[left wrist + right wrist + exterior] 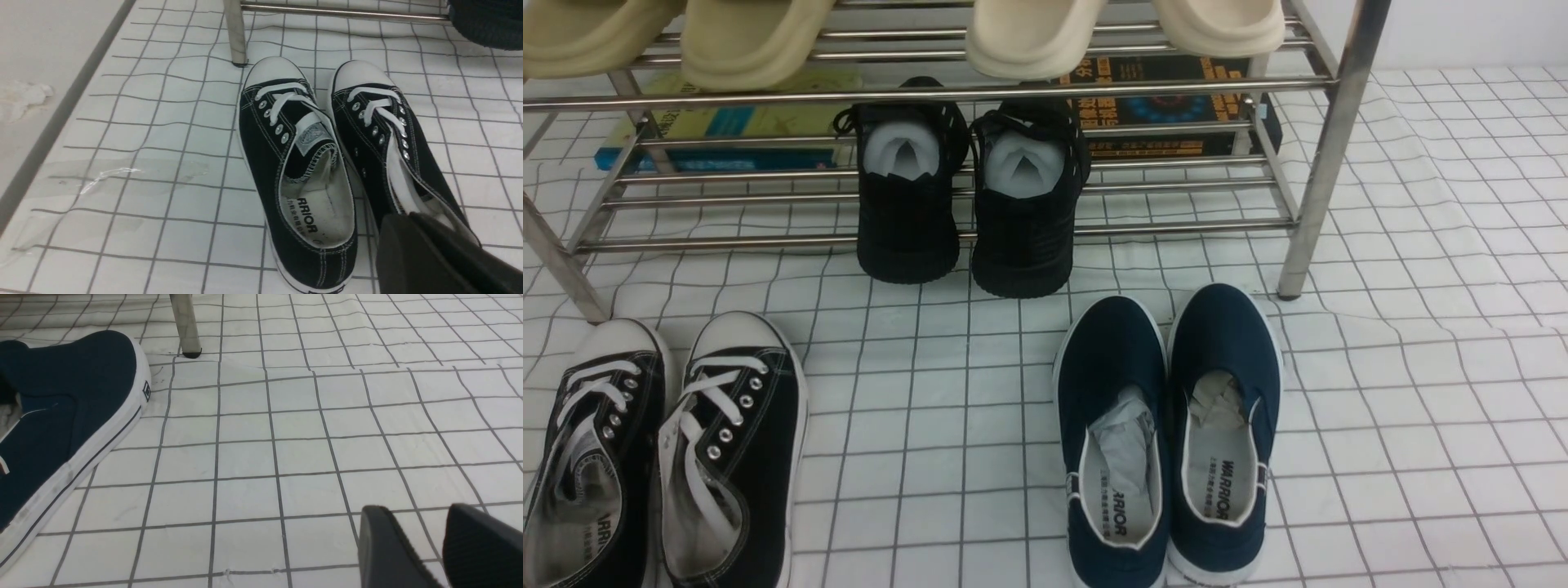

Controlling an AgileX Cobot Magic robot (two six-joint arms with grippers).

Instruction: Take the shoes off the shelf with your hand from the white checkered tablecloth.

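- While the dark left gripper point(414, 216) has its jaws together, the dark right gripper point(414, 508) holds its jaws apart.
- Black canvas sneakers with white laces point(739, 408) lie on the white checkered tablecloth point(915, 490), left of navy slip-ons point(1225, 351).
- Beyond stands the shiny steel-tube shelf point(1192, 229).

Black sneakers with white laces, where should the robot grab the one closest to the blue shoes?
Probably the side wall of the sneaker, from above: one claw finger inside its wide opening, one outside on the side away from its partner, where bare cloth leaves room.
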